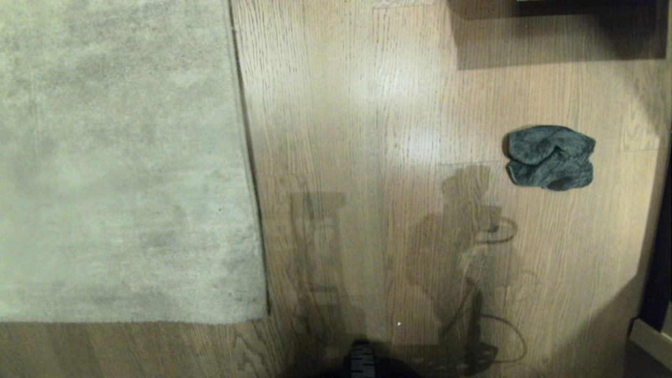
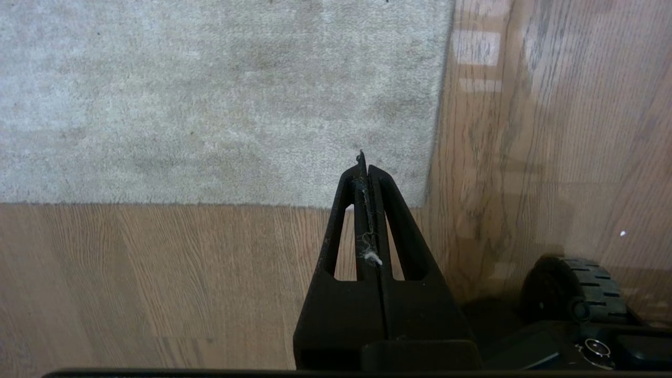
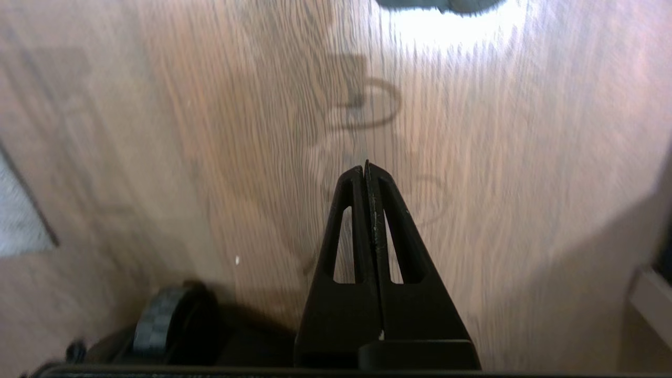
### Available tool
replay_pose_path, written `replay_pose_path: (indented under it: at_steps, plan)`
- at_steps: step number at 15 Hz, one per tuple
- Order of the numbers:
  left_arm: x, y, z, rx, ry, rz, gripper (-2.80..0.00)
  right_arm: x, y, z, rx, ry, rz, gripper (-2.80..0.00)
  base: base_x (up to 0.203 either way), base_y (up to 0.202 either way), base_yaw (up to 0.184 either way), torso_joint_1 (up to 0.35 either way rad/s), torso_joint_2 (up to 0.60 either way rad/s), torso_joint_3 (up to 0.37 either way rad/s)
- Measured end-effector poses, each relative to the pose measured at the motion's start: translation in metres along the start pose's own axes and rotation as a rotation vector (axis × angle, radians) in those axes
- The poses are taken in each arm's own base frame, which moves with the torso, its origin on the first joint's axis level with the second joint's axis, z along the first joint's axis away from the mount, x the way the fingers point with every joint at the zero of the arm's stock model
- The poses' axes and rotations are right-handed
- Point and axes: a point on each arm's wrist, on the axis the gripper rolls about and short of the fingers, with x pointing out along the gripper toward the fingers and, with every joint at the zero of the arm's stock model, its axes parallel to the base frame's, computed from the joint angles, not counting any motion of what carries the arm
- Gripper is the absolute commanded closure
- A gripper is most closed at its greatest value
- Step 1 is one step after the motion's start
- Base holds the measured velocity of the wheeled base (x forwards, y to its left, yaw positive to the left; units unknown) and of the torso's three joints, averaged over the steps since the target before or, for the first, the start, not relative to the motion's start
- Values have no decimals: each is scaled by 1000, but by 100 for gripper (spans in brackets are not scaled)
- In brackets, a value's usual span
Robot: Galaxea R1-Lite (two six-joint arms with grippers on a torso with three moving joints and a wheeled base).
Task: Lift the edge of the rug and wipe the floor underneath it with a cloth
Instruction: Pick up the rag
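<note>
1. Head view: rug (image 1: 121, 157) flat on the floor (image 1: 367, 131), filling the left; cloth (image 1: 550, 156) bunched on bare planks well to the right, apart from the rug. No arm appears here, only shadows.
2. Left wrist view: left gripper (image 2: 363, 163) clenched, empty, lint on its fingers, above the rug's near corner; a base wheel (image 2: 583, 286) beside it.
3. Right wrist view: right gripper (image 3: 365, 168) clenched, empty, over bare floor; cloth cut off at the frame edge; picture blurred.
</note>
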Motion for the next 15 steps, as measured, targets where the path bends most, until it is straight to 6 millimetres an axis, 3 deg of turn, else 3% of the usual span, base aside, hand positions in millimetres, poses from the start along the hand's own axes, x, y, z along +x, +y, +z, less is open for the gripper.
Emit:
replay_pose_path:
  at_steps: [7, 15]
  plan:
    - [0, 0, 0, 0, 0, 0, 0, 92, 0, 22, 14, -68, 13, 0, 0, 0, 0, 0, 0, 0]
    - [0, 0, 0, 0, 1, 0, 0, 156, 12, 18, 48, -105, 86, 0, 0, 0, 0, 0, 0, 0]
